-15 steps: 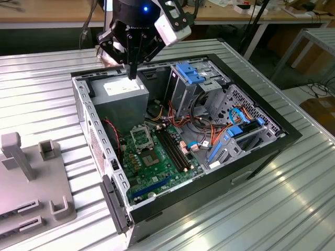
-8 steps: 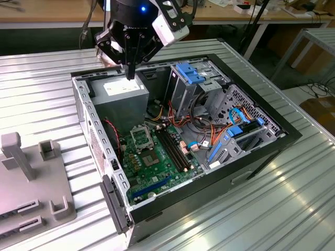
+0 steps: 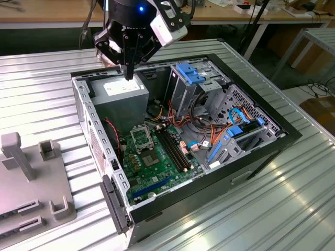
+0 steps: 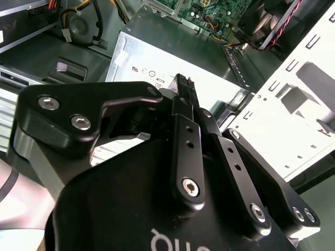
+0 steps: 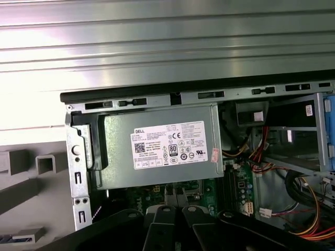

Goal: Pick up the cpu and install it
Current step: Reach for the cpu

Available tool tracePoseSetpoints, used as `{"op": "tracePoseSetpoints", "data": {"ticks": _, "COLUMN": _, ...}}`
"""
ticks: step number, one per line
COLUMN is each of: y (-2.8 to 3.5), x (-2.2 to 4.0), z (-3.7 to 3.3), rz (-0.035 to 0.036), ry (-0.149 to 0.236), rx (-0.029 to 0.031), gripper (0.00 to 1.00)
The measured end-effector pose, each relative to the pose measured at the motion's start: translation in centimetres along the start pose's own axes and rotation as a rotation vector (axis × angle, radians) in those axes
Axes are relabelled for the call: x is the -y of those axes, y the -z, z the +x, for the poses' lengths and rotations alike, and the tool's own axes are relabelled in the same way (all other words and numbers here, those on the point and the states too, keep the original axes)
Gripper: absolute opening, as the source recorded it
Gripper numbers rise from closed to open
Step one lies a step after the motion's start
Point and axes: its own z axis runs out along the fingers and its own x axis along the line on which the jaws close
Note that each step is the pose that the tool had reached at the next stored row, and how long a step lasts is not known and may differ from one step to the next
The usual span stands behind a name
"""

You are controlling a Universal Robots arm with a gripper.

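My gripper point(image 3: 128, 75) hangs fingers-down over the back corner of the open computer case, just above the big grey metal box with a white label point(image 3: 116, 89). In both wrist views the black fingers point(image 4: 184, 104) point(image 5: 170, 196) are pressed together, and no chip shows between them. The cpu is out of view. Lower in the case lies the green motherboard point(image 3: 157, 167), with its silver-framed square socket point(image 3: 140, 137) well below and in front of the gripper. The labelled box point(image 5: 157, 151) sits directly under the fingertips in the first wrist view.
The case's metal side wall point(image 3: 91, 120) stands close to the gripper on the exterior view's left. Drive cages with blue clips point(image 3: 188, 73) and loose orange and blue cables point(image 3: 209, 130) crowd the case's other half. A grey fixture point(image 3: 31, 178) lies on the ribbed table outside the case.
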Motion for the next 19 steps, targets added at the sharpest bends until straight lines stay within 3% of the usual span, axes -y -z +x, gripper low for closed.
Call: {"op": "tracePoseSetpoints", "data": {"ticks": 19, "y": 0.0, "x": 0.04, "z": 0.59, "rz": 0.0001, "ry": 0.0, "rx": -0.0002, "gripper": 0.11}}
